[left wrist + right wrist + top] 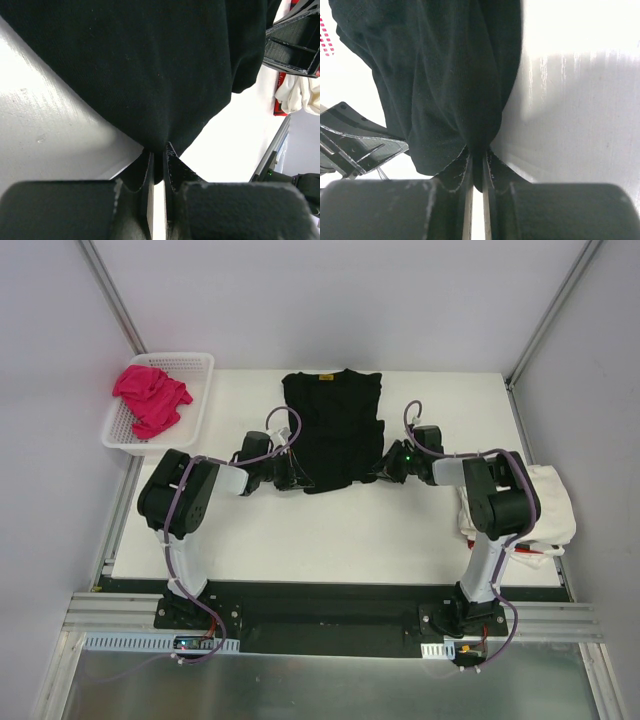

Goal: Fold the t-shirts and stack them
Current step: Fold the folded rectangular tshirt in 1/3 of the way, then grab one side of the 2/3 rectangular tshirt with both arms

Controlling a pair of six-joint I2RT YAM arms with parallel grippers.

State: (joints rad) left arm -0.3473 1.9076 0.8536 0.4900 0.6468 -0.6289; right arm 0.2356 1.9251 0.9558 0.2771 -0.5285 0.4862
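A black t-shirt (333,427) lies on the white table, collar at the far side, its daisy print hidden. My left gripper (291,477) is shut on its near left hem corner; the left wrist view shows black cloth (150,75) pinched between the jaws of my left gripper (158,155). My right gripper (384,472) is shut on the near right hem corner; the right wrist view shows the cloth (445,80) bunched into my right gripper (476,157). A bright pink t-shirt (150,397) lies crumpled in the basket. Cream-white t-shirts (545,505) are piled at the right edge.
The white mesh basket (195,400) stands at the far left, overhanging the table edge. The cream pile with a red item under it shows in the left wrist view (300,95). The white table (330,535) stretches between the arms. Grey walls enclose the back and sides.
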